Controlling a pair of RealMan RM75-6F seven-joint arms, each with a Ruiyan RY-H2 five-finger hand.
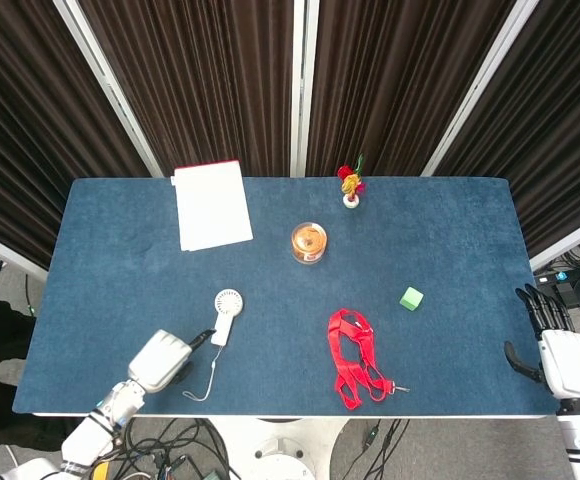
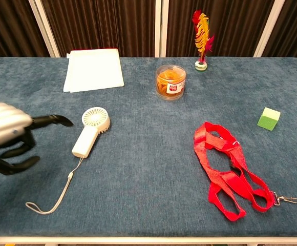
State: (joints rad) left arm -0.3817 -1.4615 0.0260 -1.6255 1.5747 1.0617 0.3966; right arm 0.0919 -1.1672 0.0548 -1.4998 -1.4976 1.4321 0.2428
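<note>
My left hand (image 1: 162,358) hovers over the table's front left, fingers apart and empty; in the chest view the left hand (image 2: 7,134) reaches toward the white handheld fan (image 2: 89,132). The fan (image 1: 224,315) lies flat just right of the fingertips, its cord loop (image 1: 202,385) trailing toward the front edge. My right hand (image 1: 560,358) stays off the table's right edge, fingers spread, holding nothing. A red lanyard (image 1: 354,356) lies at front centre-right.
A white booklet with a red edge (image 1: 211,204) lies at back left. A clear jar of orange contents (image 1: 309,242) stands mid-table, a small flower ornament (image 1: 350,184) behind it. A green cube (image 1: 411,298) sits toward the right. Dark curtains close the back.
</note>
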